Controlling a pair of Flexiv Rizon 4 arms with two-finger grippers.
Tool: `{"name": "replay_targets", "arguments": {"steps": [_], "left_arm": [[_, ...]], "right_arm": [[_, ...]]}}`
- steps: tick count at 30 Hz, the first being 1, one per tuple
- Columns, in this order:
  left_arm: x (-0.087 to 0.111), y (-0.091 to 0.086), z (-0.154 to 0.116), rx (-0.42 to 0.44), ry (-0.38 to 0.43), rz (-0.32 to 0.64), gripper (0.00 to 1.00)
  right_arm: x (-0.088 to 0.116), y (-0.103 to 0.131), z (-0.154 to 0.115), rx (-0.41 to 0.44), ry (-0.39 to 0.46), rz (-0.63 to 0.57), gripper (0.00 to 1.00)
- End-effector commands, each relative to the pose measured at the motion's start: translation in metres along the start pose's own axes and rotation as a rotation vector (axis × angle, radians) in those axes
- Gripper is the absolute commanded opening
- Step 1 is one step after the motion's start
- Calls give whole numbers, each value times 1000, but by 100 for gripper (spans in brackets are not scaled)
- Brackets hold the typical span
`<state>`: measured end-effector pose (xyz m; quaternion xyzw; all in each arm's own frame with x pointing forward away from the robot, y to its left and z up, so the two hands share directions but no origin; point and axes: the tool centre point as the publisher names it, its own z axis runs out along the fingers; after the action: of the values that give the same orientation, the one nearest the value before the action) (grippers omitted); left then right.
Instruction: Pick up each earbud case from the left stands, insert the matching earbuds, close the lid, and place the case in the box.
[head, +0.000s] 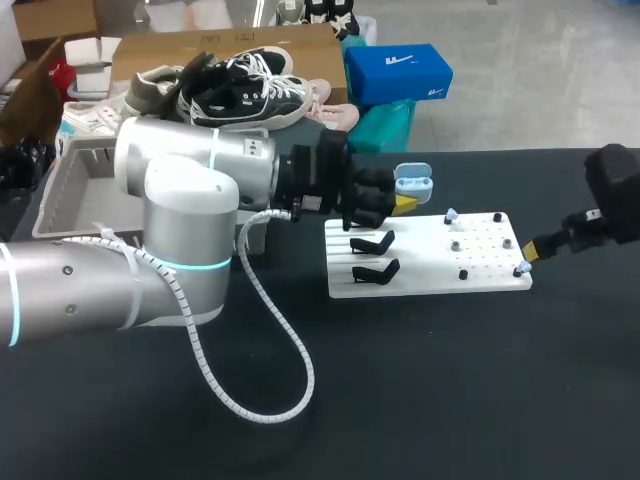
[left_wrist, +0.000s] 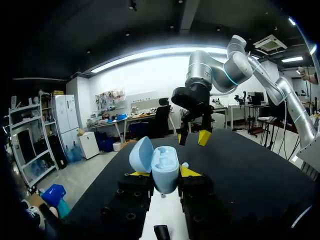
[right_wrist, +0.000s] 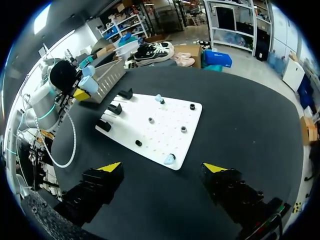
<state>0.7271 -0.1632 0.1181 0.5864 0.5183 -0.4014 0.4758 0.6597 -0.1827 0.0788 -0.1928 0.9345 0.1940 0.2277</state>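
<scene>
My left gripper (head: 404, 203) is shut on a light blue earbud case (head: 413, 184), held above the far left corner of the white board (head: 430, 285). Its lid (left_wrist: 141, 154) stands open and the case (left_wrist: 165, 170) sits between the yellow fingertips (left_wrist: 189, 171). Three black stands (head: 372, 243) on the board's left are bare. Pale blue earbuds rest on pegs at the far side (head: 451, 215) and at the near right corner (head: 520, 270). My right gripper (head: 532, 252) hovers open just off that corner, with the corner earbud (right_wrist: 170, 159) ahead of its fingers (right_wrist: 110, 167).
A grey basket (head: 70, 190) stands at the table's far left, behind my left arm; it also shows past the board in the right wrist view (right_wrist: 107, 75). Small black pegs (head: 463, 273) dot the board. Black tabletop (head: 450, 390) lies in front of the board.
</scene>
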Motion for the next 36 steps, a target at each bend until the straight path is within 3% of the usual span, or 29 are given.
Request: {"name": "replay_targets", "arguments": {"steps": [1,9,18,23,29,36], "left_arm": [[5,-1,1,-3,7,-1,0],[11,-2,2,-8,22,-14,0],[11,-2,2,-8,22,-14,0],[11,-2,2,-8,22,-14,0],[11,-2,2,-8,22,-14,0],[11,-2,2,-8,22,-14,0]], "right_arm": [[2,1,5,20,-3,6,100],[4,4,7,38,15,0,100],[7,15,2,214,116,-118,100],[14,11,2,270,160,-180,100],[21,1,4,279,172,-218,100],[23,-7,21,322,175,-233,100]]}}
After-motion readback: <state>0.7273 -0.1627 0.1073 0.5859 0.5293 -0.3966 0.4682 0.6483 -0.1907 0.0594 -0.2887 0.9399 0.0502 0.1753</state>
